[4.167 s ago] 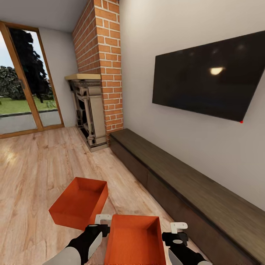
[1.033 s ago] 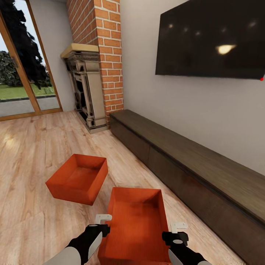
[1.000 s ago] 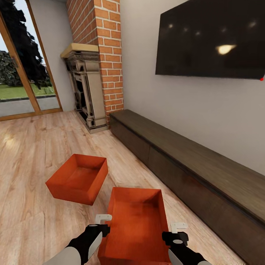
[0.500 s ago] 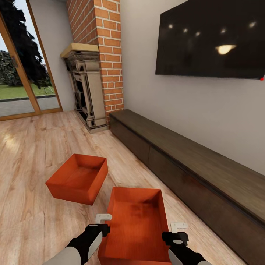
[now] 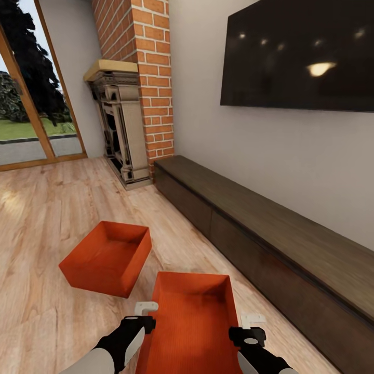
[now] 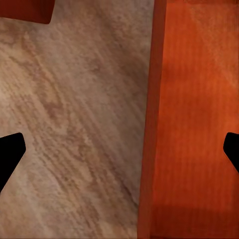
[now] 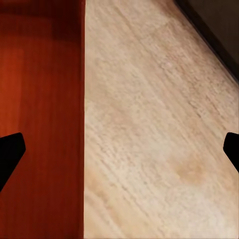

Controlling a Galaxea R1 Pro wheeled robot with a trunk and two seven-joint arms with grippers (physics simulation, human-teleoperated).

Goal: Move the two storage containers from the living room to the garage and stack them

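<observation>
A home's living room — a red brick chimney [image 5: 145, 78] rises over an ornate fireplace [image 5: 117, 135], a large black TV [image 5: 298, 54] hangs above a long low dark wood cabinet [image 5: 270, 234], and wood-framed glass doors [image 5: 31, 114] open onto greenery — all over light wood plank flooring [image 5: 47, 218].

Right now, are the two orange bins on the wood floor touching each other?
Apart. The head view shows a strip of plank floor between the far bin and the near bin that sits between the arms.

Wall side, non-task fixtures.
Black TV [image 5: 301, 54] mounted above long dark wood cabinet [image 5: 270, 234]; brick chimney [image 5: 143, 72] with fireplace [image 5: 117, 130] at cabinet's far end.
</observation>
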